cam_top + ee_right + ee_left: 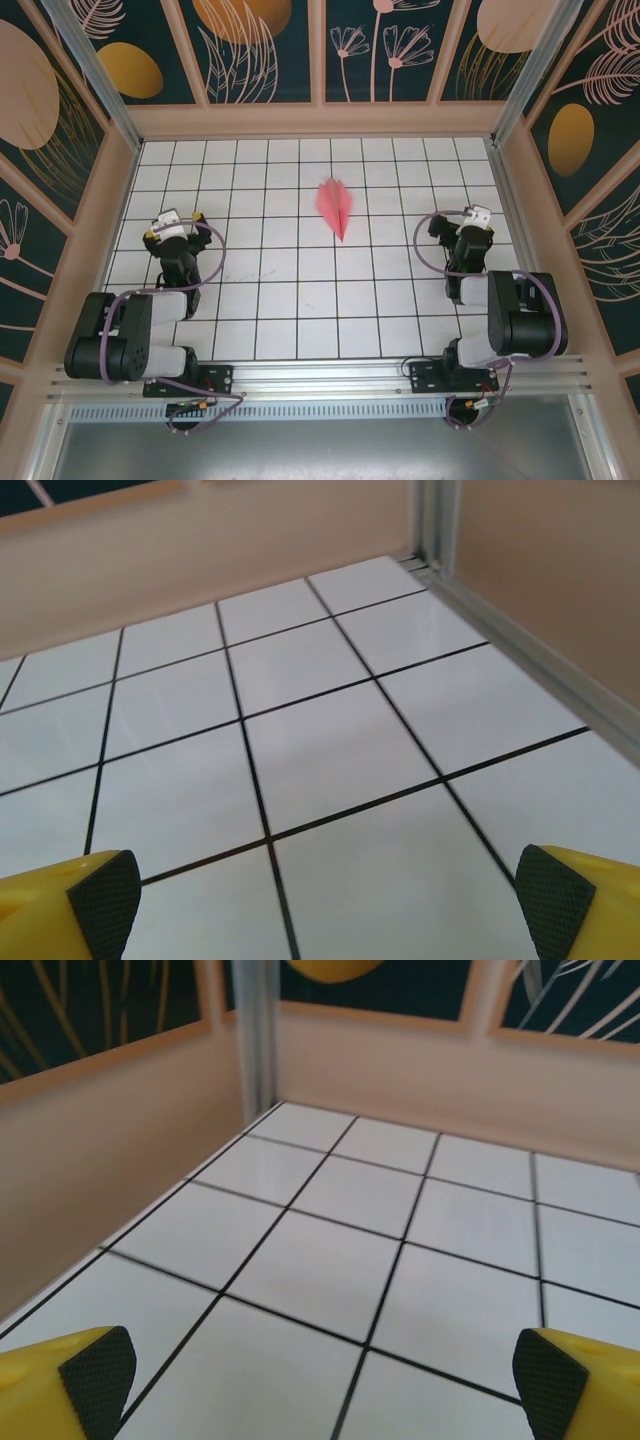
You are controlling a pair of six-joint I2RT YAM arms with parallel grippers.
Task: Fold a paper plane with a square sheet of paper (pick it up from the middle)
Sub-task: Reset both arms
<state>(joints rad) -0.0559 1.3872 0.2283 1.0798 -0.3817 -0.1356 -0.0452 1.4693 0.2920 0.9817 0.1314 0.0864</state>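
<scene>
Paper plane [335, 208] lies finished between both arms: left gripper [172, 222] gapes wide, empty, well apart; its long axis runs far-to-near, tip nearward; right gripper [472, 220], equally agape and empty, sits about as near.

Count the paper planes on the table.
1. The paper plane lies flat on the white gridded table, just beyond its middle, tip pointing toward the near edge. Nothing seems hidden.

Black arms [140, 325], purple cables [222, 252], yellow fingers [40, 1390] with black pads [98, 1380].
</scene>
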